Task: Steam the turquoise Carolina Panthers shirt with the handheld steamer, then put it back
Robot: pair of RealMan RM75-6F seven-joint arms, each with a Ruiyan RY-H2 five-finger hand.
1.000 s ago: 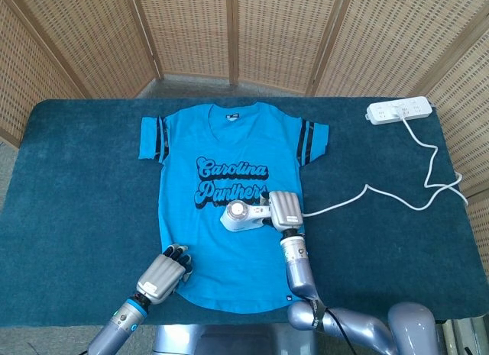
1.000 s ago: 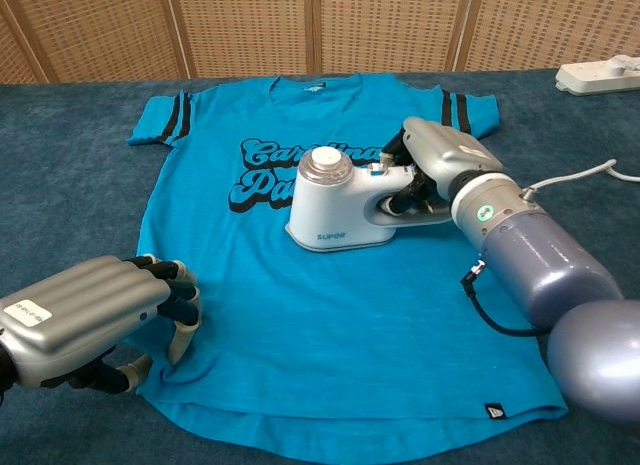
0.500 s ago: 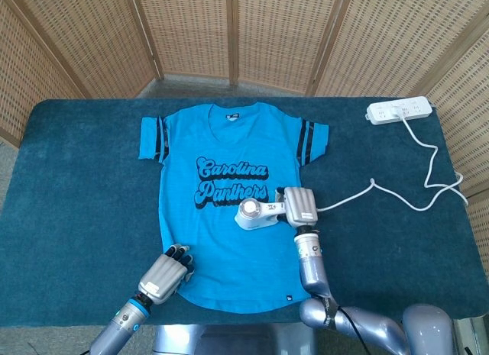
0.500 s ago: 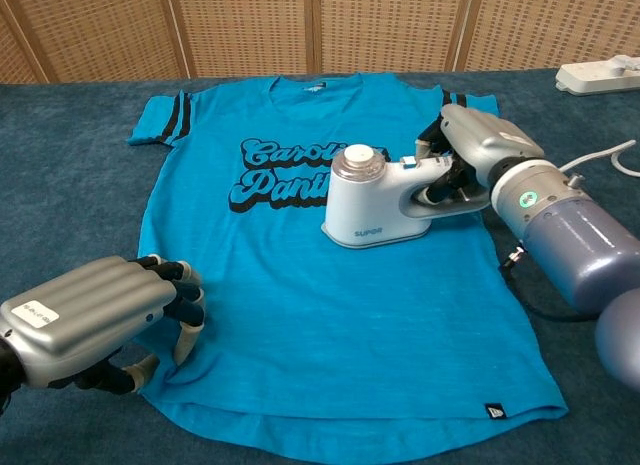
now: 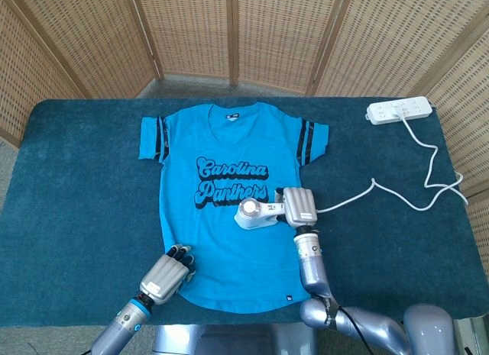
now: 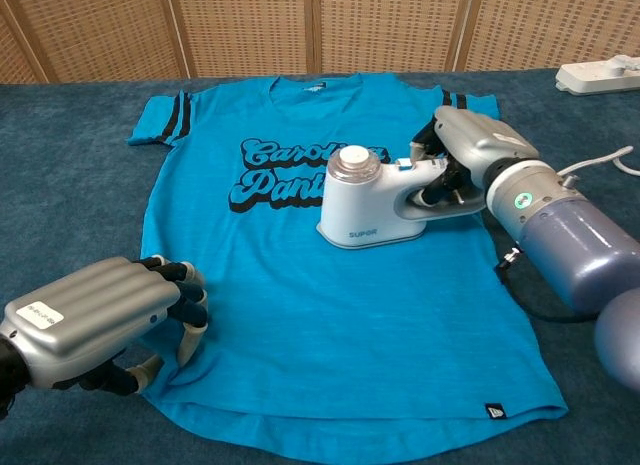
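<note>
A blue shirt (image 5: 229,202) lies flat on the table (image 5: 76,187), which has a dark green cover. The neck of the shirt points away from the robot. It has black stripes on the sleeves and the words "Carolina Panthers" on the front.

A white steamer (image 6: 368,201) sits on the shirt, just under the words, near the shirt's right edge. The right hand (image 6: 470,155) grasps the steamer by its handle, with the fingers wrapped around it. The round top of the steamer faces up.

The left hand (image 6: 95,320) rests on the bottom corner of the shirt, on the robot's left. Its fingers (image 6: 180,295) are curled down and the tips touch the cloth. It holds nothing that I can see. I cannot tell if it pinches the cloth.

A white cord (image 5: 397,195) runs from the steamer side across the table to a white power strip (image 5: 399,111) at the far right corner. The cord makes loops near the right edge.

A brown woven screen (image 5: 244,34) stands behind the table.
</note>
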